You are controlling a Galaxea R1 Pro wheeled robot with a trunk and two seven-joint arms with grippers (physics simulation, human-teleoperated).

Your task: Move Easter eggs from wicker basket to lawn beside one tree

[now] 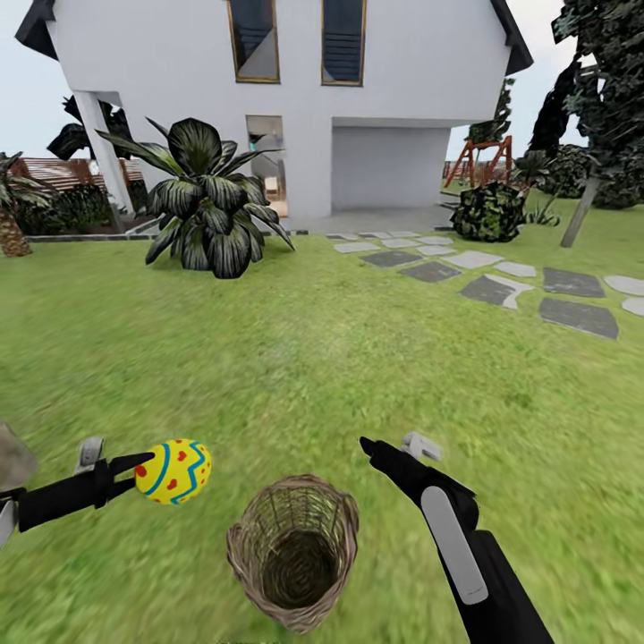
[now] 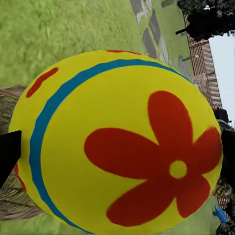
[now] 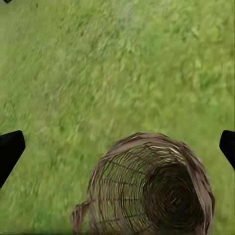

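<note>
Your left pincer (image 1: 141, 471) is gripping a yellow Easter egg (image 1: 173, 471) with red flowers and blue bands, holding it in the air above the lawn (image 1: 313, 358), just to the left of the wicker basket (image 1: 293, 550). In the left wrist view the egg (image 2: 115, 142) is sitting between the dark fingertips (image 2: 9, 154). Your right pincer (image 1: 394, 445) is hovering over the grass to the right of the basket with its fingers (image 3: 10, 152) spread wide and nothing between them. The basket (image 3: 147, 188) is standing upright on the grass, and what you are seeing of its inside is bare wicker. Ahead, a white house (image 1: 295, 89), a broad-leaved shrub (image 1: 210, 197) and a stepping-stone path (image 1: 501, 282) are lining the garden.
</note>
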